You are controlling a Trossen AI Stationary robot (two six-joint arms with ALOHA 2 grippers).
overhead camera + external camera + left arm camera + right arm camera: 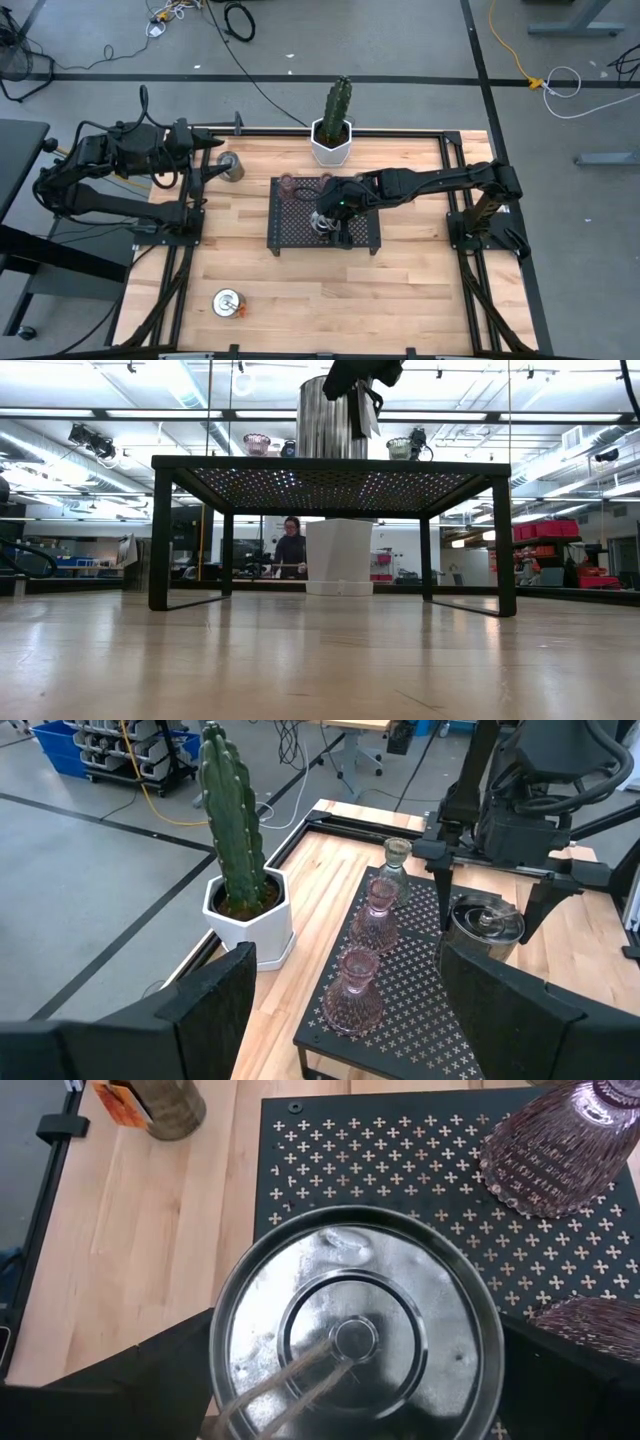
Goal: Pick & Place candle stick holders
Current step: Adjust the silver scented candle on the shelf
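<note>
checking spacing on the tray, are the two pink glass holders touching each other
Apart: the left wrist view shows bare black tray between the nearer pink holder and the farther one.

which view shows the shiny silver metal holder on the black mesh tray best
The right wrist view: the shiny silver metal holder fills it from above. The left wrist view shows it small on the black mesh tray; the low view shows its side; the high view mostly hides it.

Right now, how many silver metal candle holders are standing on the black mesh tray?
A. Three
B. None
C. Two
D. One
D. Only one silver holder stands on the black mesh tray, under the right pincer; two other silver holders stand on the bare wooden table, one near the left arm and one near the front edge.
</note>
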